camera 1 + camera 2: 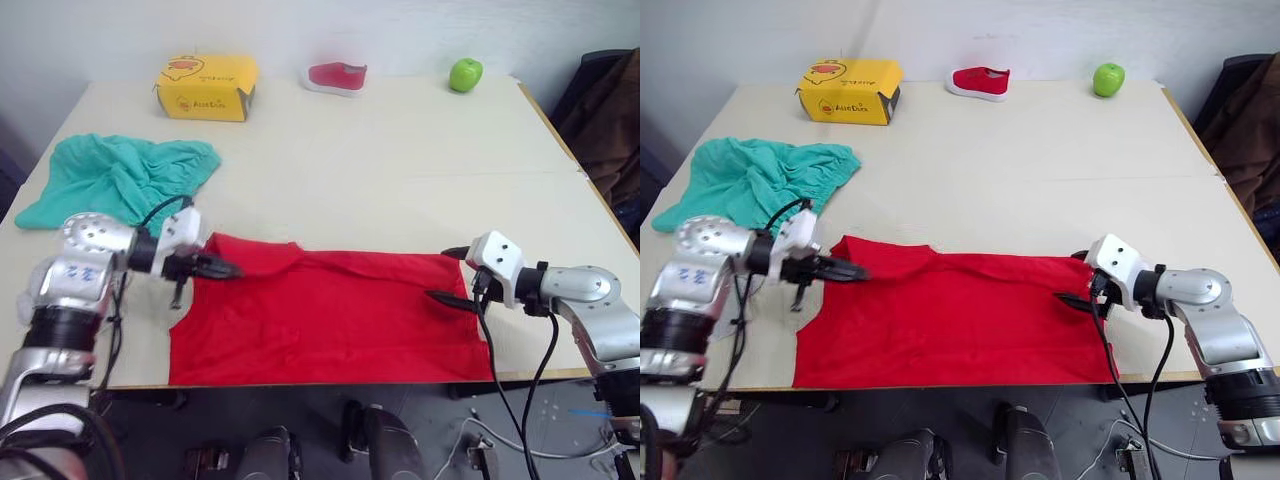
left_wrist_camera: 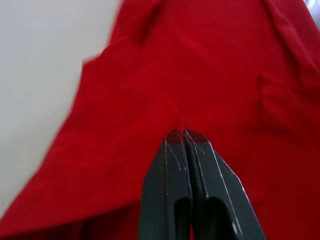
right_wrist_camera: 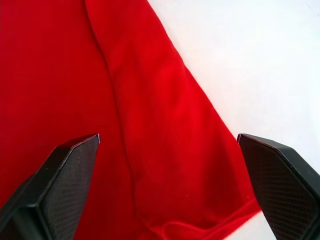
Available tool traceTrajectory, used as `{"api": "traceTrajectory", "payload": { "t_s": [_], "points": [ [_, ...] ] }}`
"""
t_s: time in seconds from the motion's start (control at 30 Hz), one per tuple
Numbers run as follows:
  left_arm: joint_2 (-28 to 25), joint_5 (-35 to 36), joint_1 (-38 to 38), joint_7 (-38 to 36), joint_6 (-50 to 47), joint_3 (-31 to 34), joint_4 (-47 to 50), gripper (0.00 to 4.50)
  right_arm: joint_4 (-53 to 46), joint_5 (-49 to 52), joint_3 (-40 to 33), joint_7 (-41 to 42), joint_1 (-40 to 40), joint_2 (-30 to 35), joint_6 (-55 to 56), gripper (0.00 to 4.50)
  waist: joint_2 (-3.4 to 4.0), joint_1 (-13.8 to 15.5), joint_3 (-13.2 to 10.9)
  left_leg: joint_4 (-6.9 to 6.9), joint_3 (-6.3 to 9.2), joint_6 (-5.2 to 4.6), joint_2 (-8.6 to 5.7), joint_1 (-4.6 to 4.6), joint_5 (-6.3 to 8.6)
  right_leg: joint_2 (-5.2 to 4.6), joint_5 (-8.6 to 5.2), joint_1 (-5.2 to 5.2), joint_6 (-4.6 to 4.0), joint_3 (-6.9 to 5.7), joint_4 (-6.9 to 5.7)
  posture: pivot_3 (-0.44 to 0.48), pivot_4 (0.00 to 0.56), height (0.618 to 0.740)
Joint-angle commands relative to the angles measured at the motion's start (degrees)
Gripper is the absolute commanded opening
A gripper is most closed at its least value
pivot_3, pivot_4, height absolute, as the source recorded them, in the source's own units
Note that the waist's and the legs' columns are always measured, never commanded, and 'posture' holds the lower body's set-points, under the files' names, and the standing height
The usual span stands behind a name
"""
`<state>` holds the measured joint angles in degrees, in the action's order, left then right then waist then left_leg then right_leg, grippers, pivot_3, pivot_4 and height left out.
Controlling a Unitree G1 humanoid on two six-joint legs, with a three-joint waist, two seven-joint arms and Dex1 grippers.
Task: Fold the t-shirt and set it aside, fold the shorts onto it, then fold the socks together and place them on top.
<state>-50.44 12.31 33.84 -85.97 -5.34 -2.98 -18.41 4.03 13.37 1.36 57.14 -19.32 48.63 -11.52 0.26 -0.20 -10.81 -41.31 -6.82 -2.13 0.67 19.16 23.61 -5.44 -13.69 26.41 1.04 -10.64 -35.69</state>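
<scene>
Red t-shirt point(image 1: 330, 315) lies flat along the near edge of the worktop point(image 1: 400, 170), folded into a long band running left to right.

Left claw point(image 1: 228, 268): fingers pressed together, tips on the cloth at the shirt's left end near the collar. Left wrist view confirms the two black fingers point(image 2: 175, 165) closed flat against each other with red fabric directly beneath; whether any cloth is pinched between them cannot be told.

Right claw point(image 1: 450, 275): fingers spread wide, one just past the shirt's back edge and one over the cloth, at its back right corner. Right wrist view shows both fingers point(image 3: 65, 165) well apart, one over the red cloth, with a fold line and hem corner between them, bare worktop beyond.

Shorts point(image 1: 120, 175): teal, crumpled, on the left side of the worktop, just behind the left arm, apart from the shirt.

Far edge: yellow box point(image 1: 207, 87) with a duck drawing and dark printed lettering, not legible; small red-and-white shoe point(image 1: 337, 76) beside it; green apple point(image 1: 465, 74) further right. Dark garment point(image 1: 605, 110) hangs on a chair beyond the worktop's right side.
</scene>
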Motion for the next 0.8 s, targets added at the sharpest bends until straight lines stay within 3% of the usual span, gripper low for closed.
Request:
{"api": "traceTrajectory", "payload": {
  "t_s": [0.03, 0.23, 0.5, 0.63, 0.7, 0.8],
  "points": [
    [-2.40, 0.07, -2.20, -1.94, 4.28, 1.07, 1.59, 0.03, -0.60, 0.33, -1.96, 0.46, -0.24, -0.03, 1.20, 4.50, 0.00, 0.23, 0.00, -0.01, 0.00, 0.00, 0.00, -0.02, 0.00, -0.01, 0.00, -0.01, 0.00, 0.02, -0.01, 0.000, 0.150, 0.740],
    [-2.49, -1.95, -1.84, 0.20, 9.46, 0.18, -3.55, 0.03, 0.44, -0.17, -1.02, 0.88, -1.04, -0.55, 1.93, 4.50, 0.00, 0.83, 0.00, -0.05, 0.02, -0.01, -0.04, 0.03, 0.00, -0.06, 0.00, -0.02, 0.00, 0.01, 0.01, 0.000, 0.150, 0.740],
    [-1.62, -0.59, -3.06, 1.14, 3.31, -0.16, -0.17, 0.03, 0.32, 1.05, -1.29, 1.59, -3.75, -2.09, -0.79, 4.50, 0.00, 0.14, 0.00, -0.01, 0.00, -0.01, -0.02, 0.02, 0.00, -0.02, 0.00, -0.01, 0.00, 0.00, -0.01, 0.000, 0.150, 0.740],
    [-2.84, 1.58, -4.08, 0.17, -2.27, 0.76, 2.75, 0.91, -2.59, 3.62, -2.22, 1.58, -4.40, -2.93, -4.85, 4.50, 0.00, 0.14, 0.00, -0.01, 0.00, -0.01, -0.02, 0.02, 0.00, -0.02, 0.00, 0.01, 0.00, 0.01, -0.02, 0.000, 0.150, 0.740],
    [-4.34, 2.78, -4.05, -0.99, -5.61, 1.40, 3.89, 1.52, -4.12, 5.28, -2.57, 1.46, -4.97, -3.42, -7.25, 4.11, 0.00, 0.13, 0.00, -0.01, 0.00, -0.01, -0.02, 0.02, 0.00, -0.02, 0.00, 0.01, 0.00, 0.01, -0.02, 0.000, 0.150, 0.740],
    [-8.34, 7.85, -2.80, -4.23, -18.04, 2.36, 7.13, 2.49, -5.85, 6.91, -2.68, 0.81, -5.94, -4.31, -10.18, 3.20, 0.00, 0.04, 0.00, -0.01, 0.02, 0.00, 0.02, 0.04, 0.00, 0.00, 0.00, 0.04, 0.00, 0.01, -0.02, 0.000, 0.150, 0.740]
  ]
}}
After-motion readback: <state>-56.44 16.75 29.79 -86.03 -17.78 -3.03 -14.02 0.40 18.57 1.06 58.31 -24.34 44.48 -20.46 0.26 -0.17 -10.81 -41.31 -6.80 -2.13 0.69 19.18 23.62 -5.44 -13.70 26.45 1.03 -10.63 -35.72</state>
